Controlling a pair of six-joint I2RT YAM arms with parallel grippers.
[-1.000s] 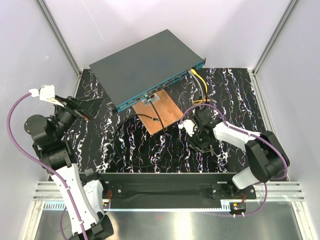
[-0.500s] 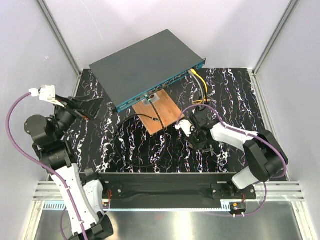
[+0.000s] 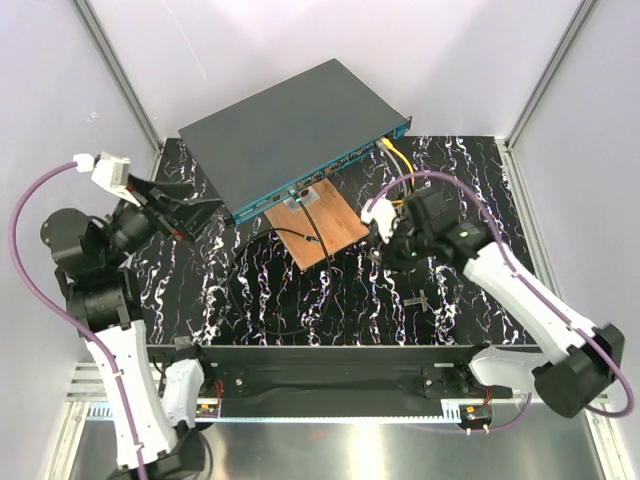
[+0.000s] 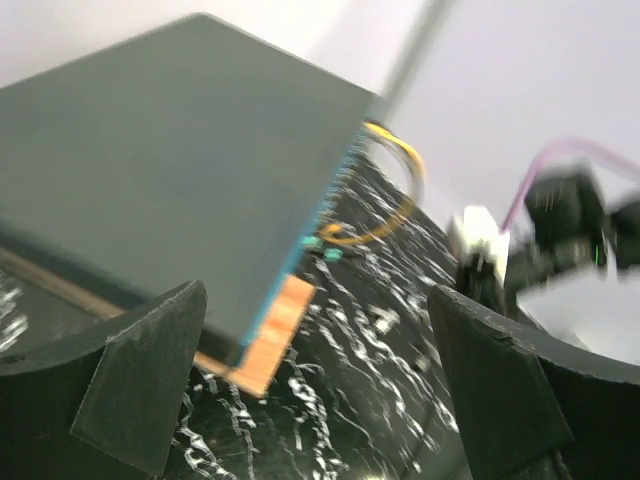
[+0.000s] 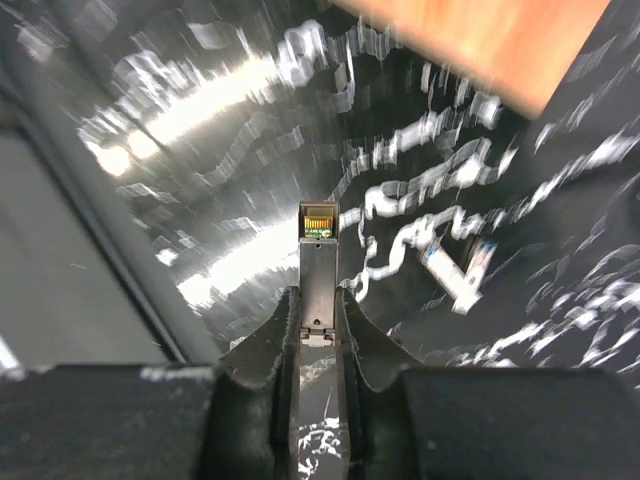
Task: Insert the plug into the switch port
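Black marbled tabletop (image 3: pixel 480 180), flat dark grey metal switch (image 3: pixel 290 130) at back.
Right gripper (image 5: pixel 318 318) pinches slim silver plug (image 5: pixel 318 250); left gripper (image 4: pixel 320 370) spread wide.

top view bright, sharp; wrist views motion-blurred; glare streaks on tabletop (image 5: pixel 225 265).

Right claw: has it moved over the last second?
Yes. The right claw, shut on the plug, has shifted toward the switch, beside the copper board.
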